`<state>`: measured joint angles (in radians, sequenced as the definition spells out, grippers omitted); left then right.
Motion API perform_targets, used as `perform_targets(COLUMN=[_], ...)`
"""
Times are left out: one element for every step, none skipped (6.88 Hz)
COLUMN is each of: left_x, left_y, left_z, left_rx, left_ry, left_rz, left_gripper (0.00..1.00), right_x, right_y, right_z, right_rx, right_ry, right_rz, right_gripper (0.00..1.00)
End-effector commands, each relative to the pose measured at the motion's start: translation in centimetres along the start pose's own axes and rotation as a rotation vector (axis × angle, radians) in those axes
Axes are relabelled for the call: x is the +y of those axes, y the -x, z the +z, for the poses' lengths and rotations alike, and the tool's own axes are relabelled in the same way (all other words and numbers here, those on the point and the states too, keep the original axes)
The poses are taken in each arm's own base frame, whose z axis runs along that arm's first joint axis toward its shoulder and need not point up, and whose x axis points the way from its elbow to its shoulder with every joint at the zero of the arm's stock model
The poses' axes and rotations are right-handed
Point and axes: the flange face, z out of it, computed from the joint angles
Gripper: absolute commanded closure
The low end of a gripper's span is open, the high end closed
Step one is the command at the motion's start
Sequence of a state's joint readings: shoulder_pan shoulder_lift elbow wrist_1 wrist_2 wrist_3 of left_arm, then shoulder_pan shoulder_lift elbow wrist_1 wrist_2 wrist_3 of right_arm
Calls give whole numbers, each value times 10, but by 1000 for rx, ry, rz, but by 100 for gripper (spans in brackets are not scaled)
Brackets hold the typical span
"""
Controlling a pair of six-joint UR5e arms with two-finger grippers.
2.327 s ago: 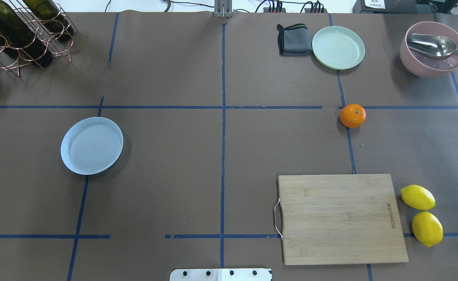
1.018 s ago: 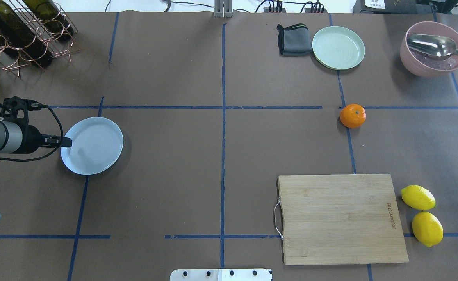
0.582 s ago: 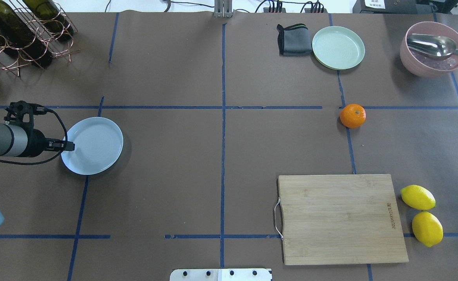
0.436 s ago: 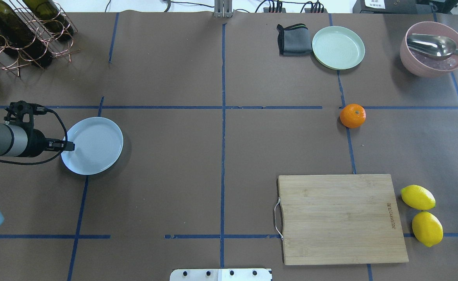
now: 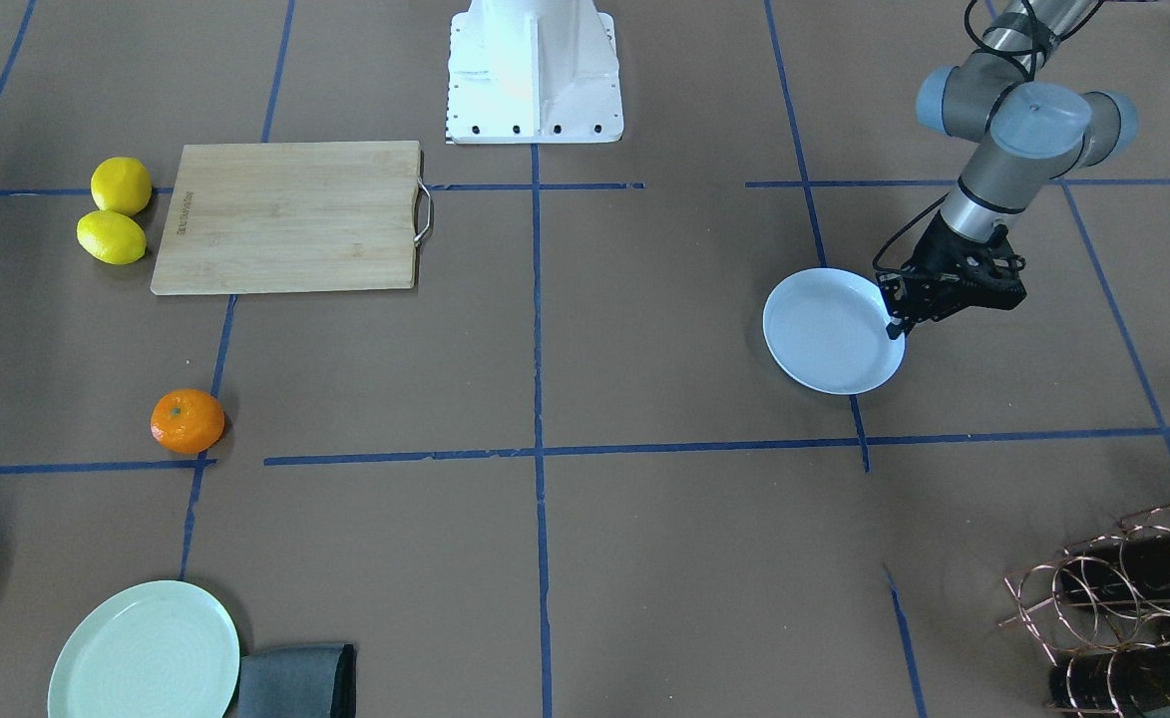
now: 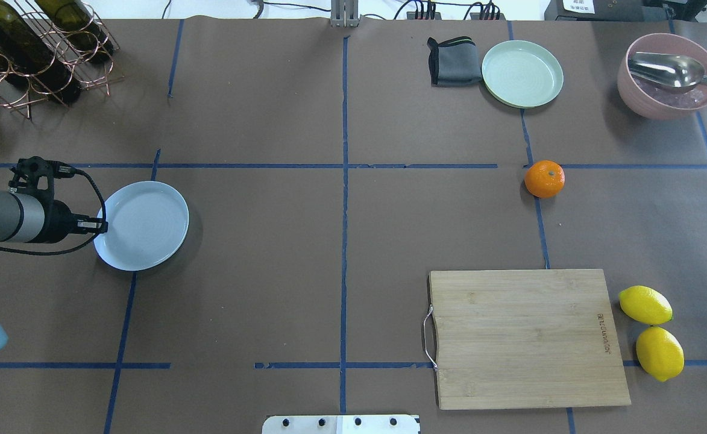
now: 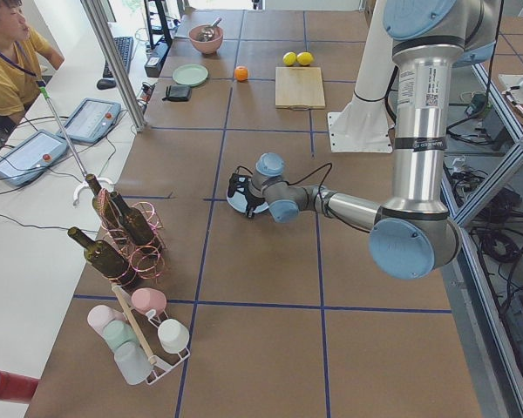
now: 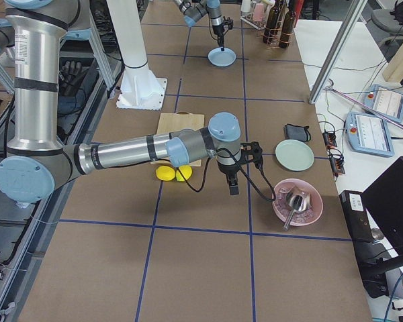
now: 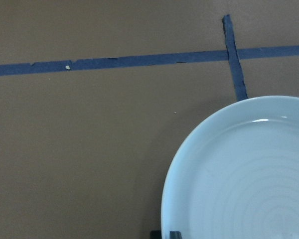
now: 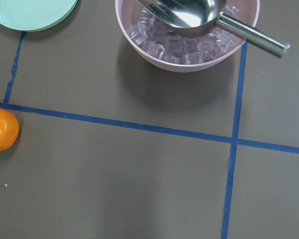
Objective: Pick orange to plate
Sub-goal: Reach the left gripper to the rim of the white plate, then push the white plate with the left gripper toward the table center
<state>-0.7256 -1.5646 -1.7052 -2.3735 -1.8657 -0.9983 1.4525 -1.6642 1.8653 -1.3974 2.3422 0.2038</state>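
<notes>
The orange [image 6: 544,179] rests on the brown paper right of centre, touched by nothing, and also shows as the orange [image 5: 187,421] and the orange [image 10: 1,129]. The pale bluish plate [image 6: 148,229] lies far to the left. My left gripper [image 6: 101,226] reaches down from the left, its narrow tips pinched on the plate's near rim [image 9: 165,219]. My right gripper [image 8: 234,190] points down above the table near the pink bowl. It appears only in that side view, so I cannot tell whether it is open or shut.
A wooden cutting board [image 6: 525,337] lies front right with two lemons [image 6: 645,304] beside it. Behind the orange are a mint-green plate [image 6: 522,73], a grey cloth [image 6: 452,60] and a pink bowl [image 6: 630,96] of ice with a scoop. A wine-bottle rack [image 6: 34,48] stands back left.
The left arm came in from the left to the plate's rim, then its tips closed on it; the plate shifted barely. The orange has not moved.
</notes>
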Motion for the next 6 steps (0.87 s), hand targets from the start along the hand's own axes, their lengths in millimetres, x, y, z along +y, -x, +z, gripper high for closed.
perform_targets(left_x=[-17, -35, -56, -89, -105, -83], left_y=[-38, -64, -98, -155, -210, -273], left_z=[-25, -29, -30, -31, -21, 11], left_rx=[68, 104, 116, 118, 142, 172], left_ry=[-41, -68, -71, -65, -46, 23], left_rz=[10, 16, -38, -78, -135, -185], left_gripper=[100, 100, 100, 100, 100, 100], right_x=[0, 0, 0, 0, 0, 2], right_y=[2, 2, 1, 1, 0, 0], right_z=[-2, -2, -2, -2, -1, 0], right_rx=[-1, -2, -2, -3, -9, -19], right_ry=[-3, -3, -4, -4, 1, 5], right_rz=[-3, -3, -2, -2, 1, 4], right_gripper=[0, 0, 0, 0, 0, 0])
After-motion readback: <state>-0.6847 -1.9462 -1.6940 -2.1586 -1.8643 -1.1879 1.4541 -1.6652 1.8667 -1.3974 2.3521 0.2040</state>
